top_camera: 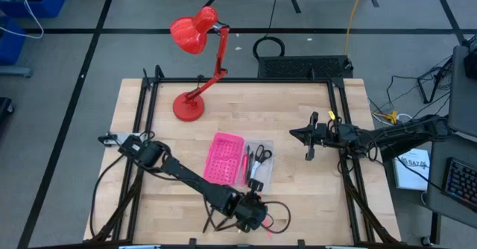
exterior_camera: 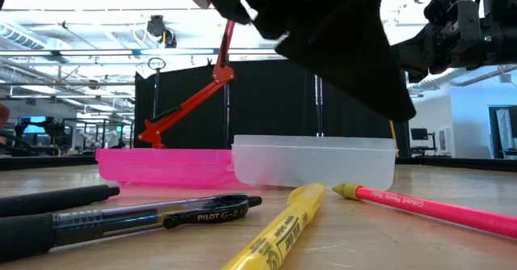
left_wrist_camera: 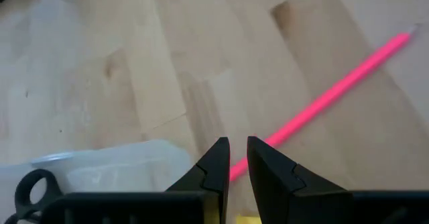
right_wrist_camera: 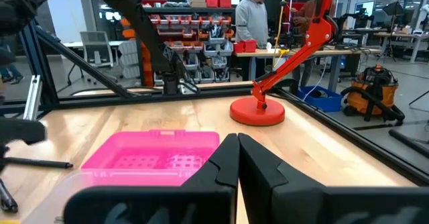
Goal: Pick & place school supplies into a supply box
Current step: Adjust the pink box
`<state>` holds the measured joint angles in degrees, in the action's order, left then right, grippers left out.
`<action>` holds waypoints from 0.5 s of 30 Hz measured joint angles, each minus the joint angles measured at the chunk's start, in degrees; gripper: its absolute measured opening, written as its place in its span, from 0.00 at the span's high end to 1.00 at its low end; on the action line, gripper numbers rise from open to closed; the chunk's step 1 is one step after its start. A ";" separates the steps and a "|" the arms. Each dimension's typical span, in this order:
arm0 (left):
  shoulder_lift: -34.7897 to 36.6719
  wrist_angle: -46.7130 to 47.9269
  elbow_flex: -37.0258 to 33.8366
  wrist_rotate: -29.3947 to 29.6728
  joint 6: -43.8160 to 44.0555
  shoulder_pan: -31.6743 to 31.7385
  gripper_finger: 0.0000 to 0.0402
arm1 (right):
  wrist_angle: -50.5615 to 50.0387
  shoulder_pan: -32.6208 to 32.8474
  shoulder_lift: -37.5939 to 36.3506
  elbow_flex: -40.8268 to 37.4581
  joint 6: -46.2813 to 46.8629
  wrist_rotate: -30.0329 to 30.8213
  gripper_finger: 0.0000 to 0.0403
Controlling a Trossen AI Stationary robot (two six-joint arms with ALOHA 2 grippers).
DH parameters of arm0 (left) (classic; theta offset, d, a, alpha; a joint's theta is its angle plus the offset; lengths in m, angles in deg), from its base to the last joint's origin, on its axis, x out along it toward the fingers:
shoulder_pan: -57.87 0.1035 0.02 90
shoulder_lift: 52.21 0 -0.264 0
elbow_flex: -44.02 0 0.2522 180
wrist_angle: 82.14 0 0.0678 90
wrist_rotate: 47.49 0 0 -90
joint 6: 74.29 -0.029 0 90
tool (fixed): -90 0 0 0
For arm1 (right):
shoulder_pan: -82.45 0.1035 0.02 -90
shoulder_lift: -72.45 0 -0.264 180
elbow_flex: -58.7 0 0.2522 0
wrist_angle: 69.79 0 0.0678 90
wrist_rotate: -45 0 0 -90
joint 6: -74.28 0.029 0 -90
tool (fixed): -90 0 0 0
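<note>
The supply box lies open mid-table: its pink perforated half [top_camera: 226, 158] is joined to a clear tray [top_camera: 258, 165]. The tray holds the small scissors [top_camera: 262, 156] and a few thin pens. My left gripper [top_camera: 250, 218] hangs above the near edge, over loose pens, its fingers [left_wrist_camera: 218, 158] a narrow gap apart and holding nothing. Below it lie a pink pen [left_wrist_camera: 335, 93], a yellow highlighter [exterior_camera: 275, 229], a Pilot pen [exterior_camera: 161, 213] and black pens [exterior_camera: 48, 213]. My right gripper [top_camera: 308, 141] waits shut at the right side, above the table.
A red desk lamp has its base [top_camera: 188, 107] on the far-left part of the table and its head [top_camera: 195, 33] beyond the far edge. Bare wood lies between the box and my right arm. People stand in the room behind [right_wrist_camera: 255, 16].
</note>
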<state>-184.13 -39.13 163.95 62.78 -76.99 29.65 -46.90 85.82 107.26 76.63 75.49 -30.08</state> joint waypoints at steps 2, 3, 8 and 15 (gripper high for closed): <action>0.00 1.06 0.00 -2.32 1.11 1.16 0.84 | 0.00 -0.01 0.00 0.00 -0.04 -0.01 1.00; 0.00 1.61 0.00 -3.50 1.88 1.73 0.84 | 0.00 -0.02 0.00 0.00 -0.04 -0.02 1.00; -0.02 2.66 -1.75 -6.26 3.38 4.07 0.84 | -0.01 -0.02 0.00 0.00 0.25 -0.02 1.00; -0.02 1.03 -2.60 -6.52 2.67 6.03 0.84 | -0.27 -0.02 0.00 0.00 1.03 -0.04 1.00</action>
<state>-184.15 -38.11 161.35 56.26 -74.33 35.68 -47.17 85.80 107.26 76.63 76.52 -30.13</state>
